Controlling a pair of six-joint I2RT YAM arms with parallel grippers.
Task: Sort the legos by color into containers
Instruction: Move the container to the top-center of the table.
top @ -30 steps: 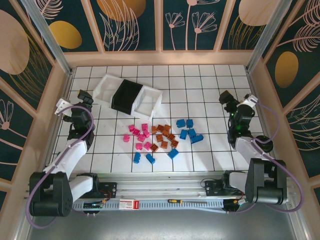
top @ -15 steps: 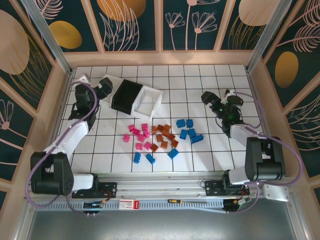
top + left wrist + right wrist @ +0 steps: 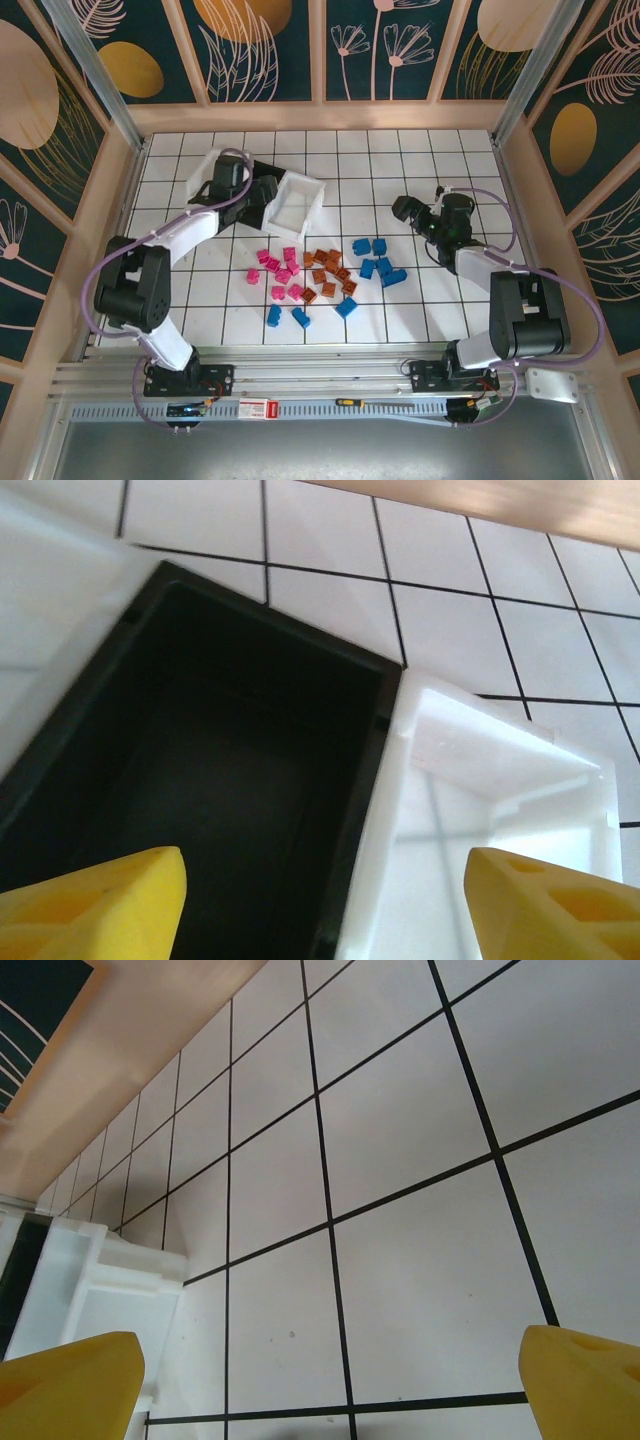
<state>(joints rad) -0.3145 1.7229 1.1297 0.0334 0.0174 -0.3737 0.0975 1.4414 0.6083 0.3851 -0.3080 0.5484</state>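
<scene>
The legos lie mid-table in loose groups: pink (image 3: 280,275), orange (image 3: 328,275) and blue (image 3: 378,258), with three more blue ones (image 3: 300,318) nearer the front. The containers stand side by side at the back left: a white one (image 3: 203,172), a black one (image 3: 272,170) and another white one (image 3: 310,185). My left gripper (image 3: 268,192) (image 3: 325,910) hangs open over the touching walls of the black container (image 3: 200,750) and the white one (image 3: 500,780), one finger above each. My right gripper (image 3: 405,210) (image 3: 330,1390) is open over bare tiles, behind the blue legos.
A wooden wall rings the tiled floor (image 3: 420,160), close behind the containers. The right wrist view catches the white container's (image 3: 110,1290) corner at its left edge. Free tiles lie at the back right and along the front.
My left arm has swung from the left edge to above the containers, and its jaws have narrowed somewhat. My right gripper has moved left toward the middle of the table.
</scene>
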